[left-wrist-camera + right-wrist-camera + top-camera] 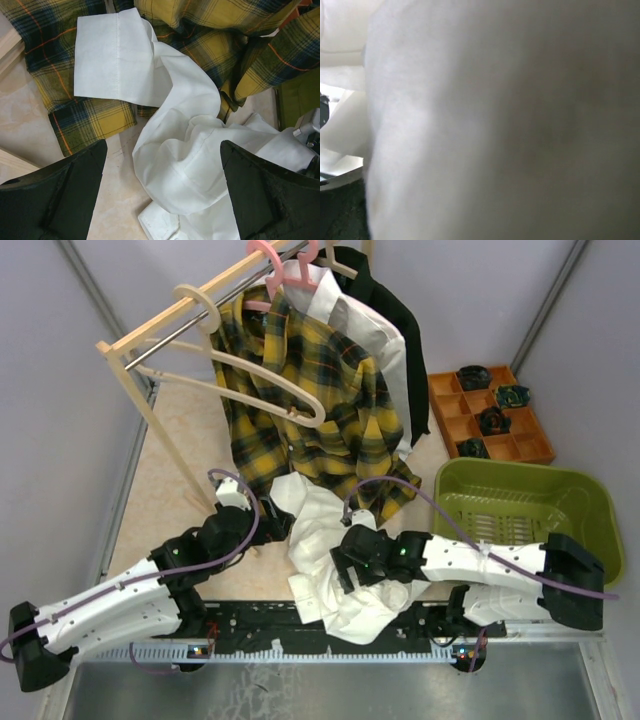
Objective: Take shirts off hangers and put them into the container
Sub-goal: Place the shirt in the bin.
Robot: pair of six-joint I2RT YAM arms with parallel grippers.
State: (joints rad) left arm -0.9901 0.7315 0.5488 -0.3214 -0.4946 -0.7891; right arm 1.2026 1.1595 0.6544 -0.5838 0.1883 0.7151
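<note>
Your left gripper [163,150] stands wide over the white shirt [320,530], probably ready to gather it. The shirt lies crumpled on the bench at lower centre, off any hanger. Your right gripper [345,565] is over that cloth, with its jaws open. The olive-green basket [480,466] at right holds no shirt yet.

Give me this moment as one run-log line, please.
left gripper: open over loose white shirt | right gripper: over it, jaws open | green basket: no shirts
</note>
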